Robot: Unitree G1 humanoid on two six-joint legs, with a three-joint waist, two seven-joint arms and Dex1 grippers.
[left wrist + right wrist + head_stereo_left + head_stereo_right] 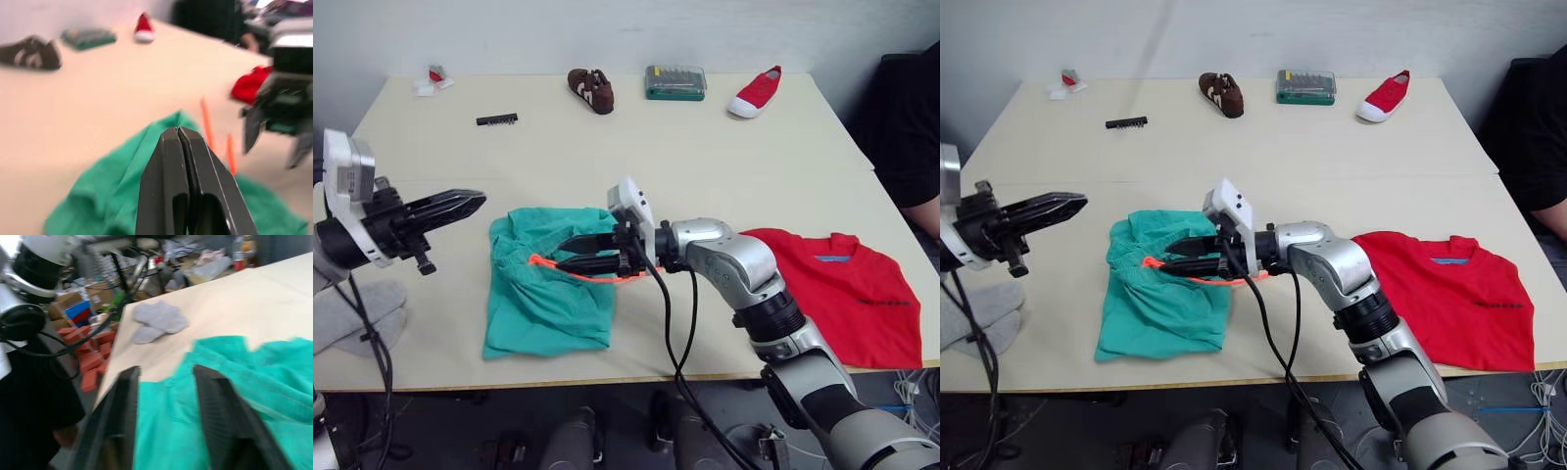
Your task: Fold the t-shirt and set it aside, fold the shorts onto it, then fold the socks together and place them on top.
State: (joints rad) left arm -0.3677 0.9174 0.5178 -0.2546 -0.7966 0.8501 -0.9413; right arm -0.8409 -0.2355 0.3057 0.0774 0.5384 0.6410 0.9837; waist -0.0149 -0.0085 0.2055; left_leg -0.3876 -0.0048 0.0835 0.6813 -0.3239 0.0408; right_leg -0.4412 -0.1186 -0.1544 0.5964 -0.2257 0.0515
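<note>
While the left gripper hangs with jaws pressed together just beside the shorts, the right gripper spreads parted jaws over them, holding nothing.

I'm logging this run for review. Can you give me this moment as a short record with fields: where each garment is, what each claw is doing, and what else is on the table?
t-shirt: lying flat at the table's right near edge
shorts: rumpled at the near edge, centre-left, orange drawstring trailing right
socks: heaped at the table's left near corner
left claw: shut, empty, hovering left of the shorts
right claw: open, over the shorts at the drawstring
far edge: brown shoe, green case, red shoe
</note>
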